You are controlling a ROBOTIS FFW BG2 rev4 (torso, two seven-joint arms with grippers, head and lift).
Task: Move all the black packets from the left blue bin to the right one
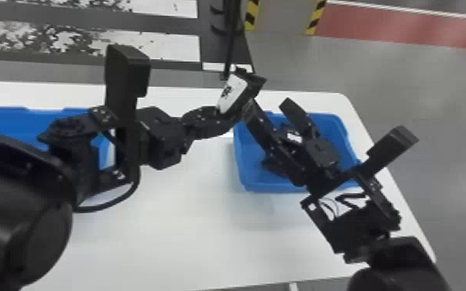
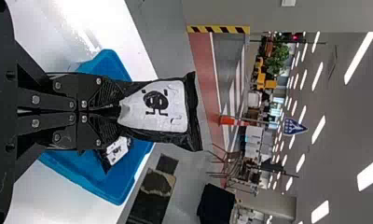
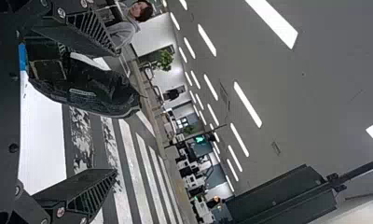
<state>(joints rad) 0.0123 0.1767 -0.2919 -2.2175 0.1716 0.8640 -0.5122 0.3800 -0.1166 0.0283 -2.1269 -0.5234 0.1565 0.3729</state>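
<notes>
My left gripper [image 1: 229,116] is shut on a black packet [image 1: 233,93] with a white label, above the table just beyond the right blue bin's [image 1: 245,182] left part. In the left wrist view, that packet [image 2: 161,106] extends from the tips of my left gripper [image 2: 119,111]. My right gripper [image 1: 269,104] is over the right bin, its fingers apart and one tip close to the held packet. In the right wrist view the packet [image 3: 98,93] is beside one finger of my open right gripper [image 3: 115,112]. Another packet [image 2: 117,150] lies in the right bin. The left arm partly hides the left blue bin [image 1: 4,120].
Both bins stand on a white table [image 1: 205,216], whose right edge slopes past the right bin. A dark upright pole [image 1: 230,38] stands behind the table, close beyond the held packet. The two arms are near each other over the table.
</notes>
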